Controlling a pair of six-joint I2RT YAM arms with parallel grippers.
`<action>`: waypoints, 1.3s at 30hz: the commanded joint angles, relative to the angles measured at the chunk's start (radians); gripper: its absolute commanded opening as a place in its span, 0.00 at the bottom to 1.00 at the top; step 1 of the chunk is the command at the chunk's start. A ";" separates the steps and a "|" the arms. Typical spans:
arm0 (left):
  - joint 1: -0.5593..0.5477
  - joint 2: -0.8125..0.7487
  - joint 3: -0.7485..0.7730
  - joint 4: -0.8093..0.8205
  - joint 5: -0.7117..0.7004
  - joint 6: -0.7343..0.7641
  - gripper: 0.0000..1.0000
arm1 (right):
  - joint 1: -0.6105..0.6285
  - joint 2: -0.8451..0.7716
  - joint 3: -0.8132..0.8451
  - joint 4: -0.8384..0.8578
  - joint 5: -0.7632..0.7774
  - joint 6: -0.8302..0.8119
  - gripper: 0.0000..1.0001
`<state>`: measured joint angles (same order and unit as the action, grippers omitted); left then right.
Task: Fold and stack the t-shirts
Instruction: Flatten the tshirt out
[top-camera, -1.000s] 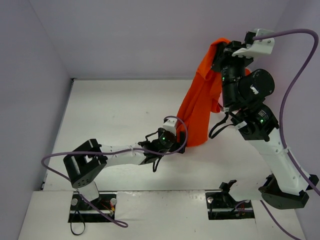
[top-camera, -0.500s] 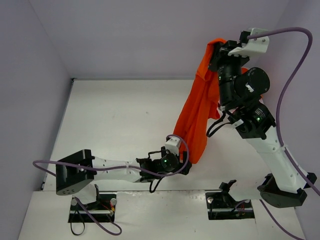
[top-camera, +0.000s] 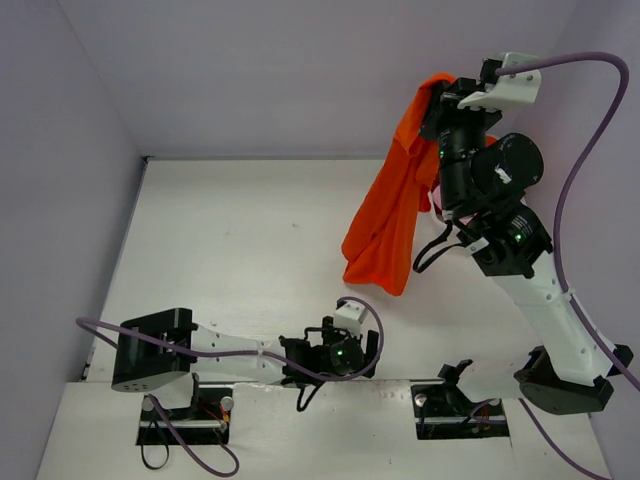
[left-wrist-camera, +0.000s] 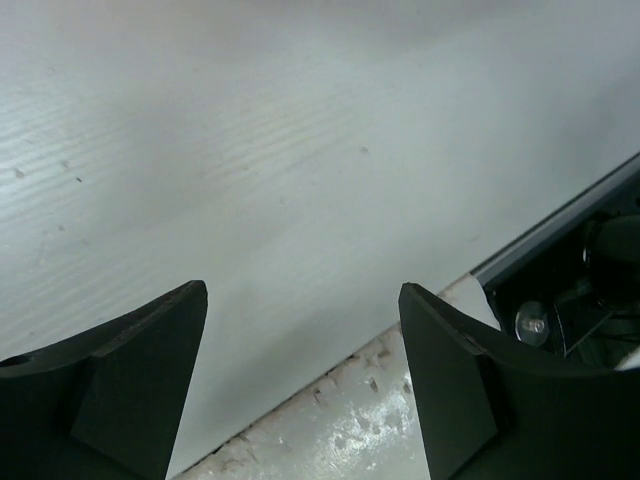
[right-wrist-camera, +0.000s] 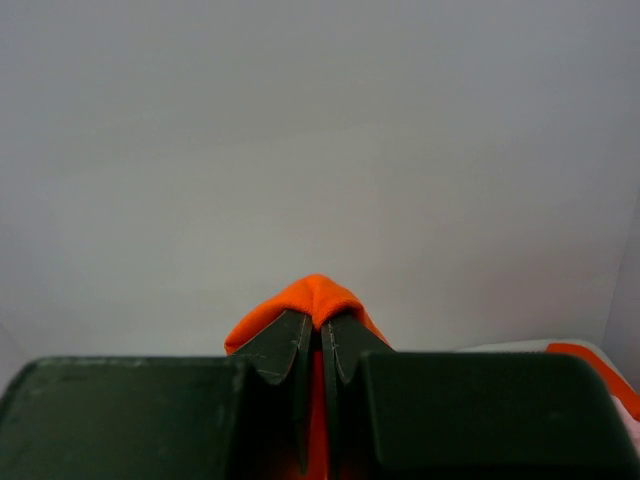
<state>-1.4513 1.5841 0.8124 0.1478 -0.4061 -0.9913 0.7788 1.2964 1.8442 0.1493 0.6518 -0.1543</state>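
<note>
The right hand (right-wrist-camera: 322, 322) clamps the hanging orange t-shirt (top-camera: 385, 220); left hand (left-wrist-camera: 300, 300) apart above table (top-camera: 230, 230).

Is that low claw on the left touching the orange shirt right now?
Apart. The top view shows bare table between the left gripper and the hanging orange shirt; its wrist view shows only table between open fingers.

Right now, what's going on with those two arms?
The right pincer is shut on the orange t-shirt, holding it up high so it hangs down over the table. The left pincer is open and empty, low over the table's near edge, apart from the shirt.
</note>
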 joint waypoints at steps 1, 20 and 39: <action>0.017 -0.050 0.088 -0.037 -0.120 0.063 0.72 | -0.004 -0.048 0.038 0.119 0.017 -0.027 0.00; 0.546 -0.064 0.143 0.249 0.289 0.281 0.72 | -0.004 -0.158 -0.054 0.055 -0.014 0.062 0.00; 0.565 0.169 0.105 0.737 0.628 0.109 0.71 | -0.004 -0.097 -0.011 0.032 -0.027 0.071 0.00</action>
<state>-0.8829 1.7721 0.8936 0.7086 0.1654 -0.8436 0.7788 1.2037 1.7874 0.0845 0.6392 -0.0902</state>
